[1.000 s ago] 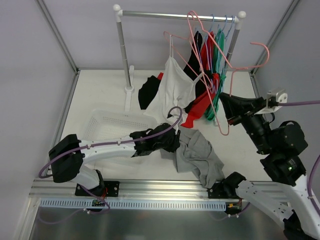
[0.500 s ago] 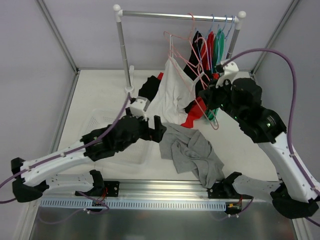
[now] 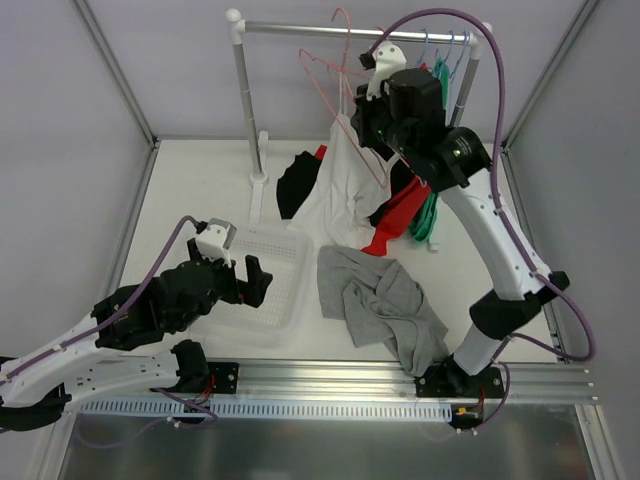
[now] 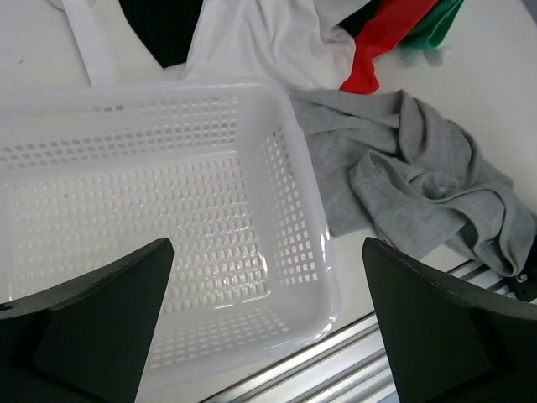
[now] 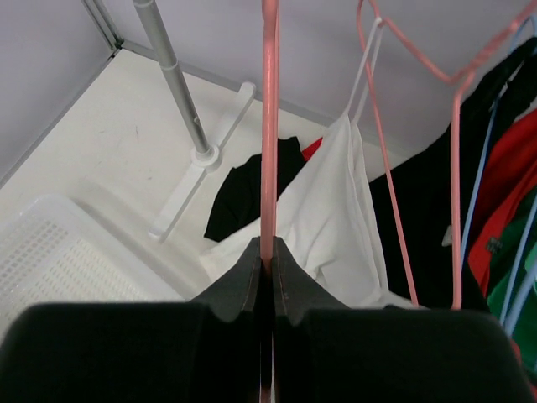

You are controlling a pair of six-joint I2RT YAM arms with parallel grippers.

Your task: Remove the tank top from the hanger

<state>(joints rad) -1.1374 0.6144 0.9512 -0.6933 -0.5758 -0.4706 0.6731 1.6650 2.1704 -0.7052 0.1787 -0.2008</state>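
Grips a pink hanger (image 5: pixel 268 126) with the right end effector (image 5: pixel 268 252), jaws pressed fully together on the thin wire. Holds it high, near the rail (image 3: pixel 300 30) at the back of the counter (image 3: pixel 200 190), with no cloth on the wire.

Hovers the left end effector (image 4: pixel 268 327) wide open above the white basket (image 4: pixel 310 210), with nothing between the two dark fingers and the near rim of the basket straight below.

Just right of the basket, against its wall: grey tank top (image 3: pixel 385 305), crumpled flat on the counter, off the hanger, touched by neither end effector.

Farther back, under the rail: white top with thin straps (image 3: pixel 335 190), hung by those straps, hem trailing down to the counter — black garment (image 3: pixel 295 180) to its left, red garment (image 3: pixel 400 215) and green garment (image 3: pixel 428 220) to its right, red hem just beside the grey tank top's far edge. More hangers on the rail's right end, too crowded to count.
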